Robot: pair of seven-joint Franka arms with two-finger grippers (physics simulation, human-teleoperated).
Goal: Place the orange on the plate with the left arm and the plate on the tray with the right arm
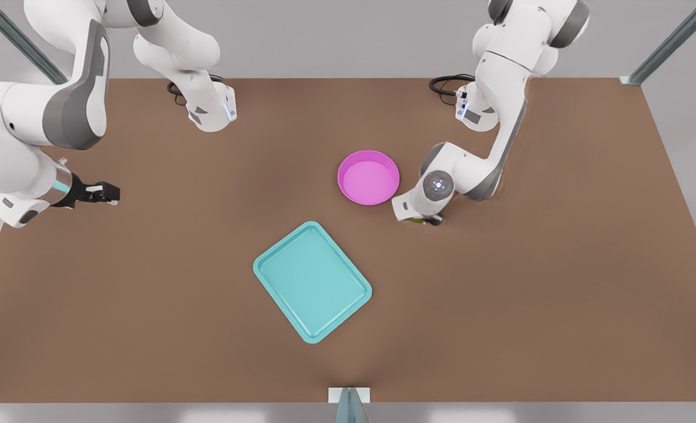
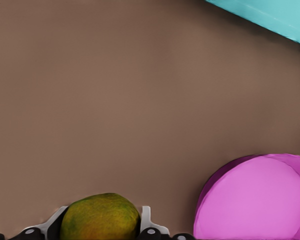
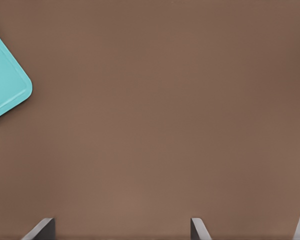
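Nothing placed yet: the orange is held between the left gripper's fingers above the table, plate and tray empty.

The brown table (image 1: pixel 559 294) carries everything. The tray (image 1: pixel 312 282) lies empty toward the near edge in the front view, at a slant, well apart from the plate (image 1: pixel 369 177), which sits empty farther back. The left arm (image 1: pixel 500 117), on the front view's right, reaches down just beside the plate; its left gripper (image 2: pixel 102 231) has a finger on each side of the orange (image 2: pixel 101 217), holding it clear of the table. The right arm (image 1: pixel 30 129) waits on the front view's left, its right gripper (image 1: pixel 102 192) spread and holding nothing. Both placements remain: orange onto plate, then plate onto tray.
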